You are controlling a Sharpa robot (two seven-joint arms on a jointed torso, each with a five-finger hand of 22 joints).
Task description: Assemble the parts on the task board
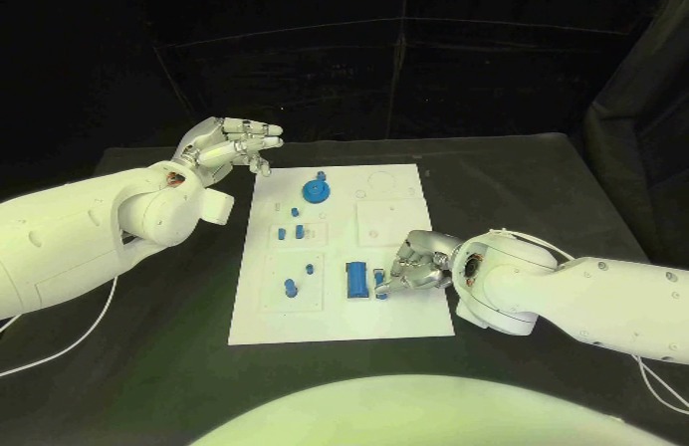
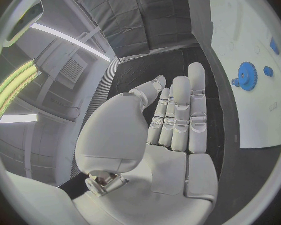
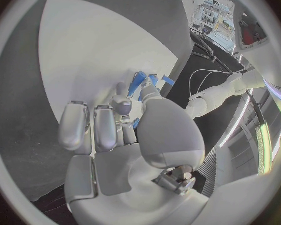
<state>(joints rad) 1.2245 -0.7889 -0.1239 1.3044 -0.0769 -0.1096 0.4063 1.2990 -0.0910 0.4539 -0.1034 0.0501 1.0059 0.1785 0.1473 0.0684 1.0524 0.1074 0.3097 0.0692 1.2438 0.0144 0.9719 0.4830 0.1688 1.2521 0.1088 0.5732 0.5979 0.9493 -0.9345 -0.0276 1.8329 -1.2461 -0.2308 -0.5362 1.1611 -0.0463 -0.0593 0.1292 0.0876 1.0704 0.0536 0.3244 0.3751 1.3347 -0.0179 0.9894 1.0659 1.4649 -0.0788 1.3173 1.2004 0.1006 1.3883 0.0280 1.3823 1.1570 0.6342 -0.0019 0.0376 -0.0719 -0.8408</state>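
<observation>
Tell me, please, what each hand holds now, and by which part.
The left hand holds nothing. The right hand is at a small blue part on the task board; whether it grips it cannot be told.

Task board (image 1: 409,312): flat white plate, smooth and matt, seemingly plastic. Parts, such as the toothed blue gear (image 1: 318,187) and the blue rectangular block (image 1: 354,279): smooth plastic with a slight sheen. Table (image 1: 546,182): covered in black matt cloth, faintly creased. Left hand (image 1: 234,145) and right hand (image 1: 418,263): white segments on the left, silver ones on the right with a satin metallic finish, palm shells smooth. Arm casings: glossy white plastic
</observation>
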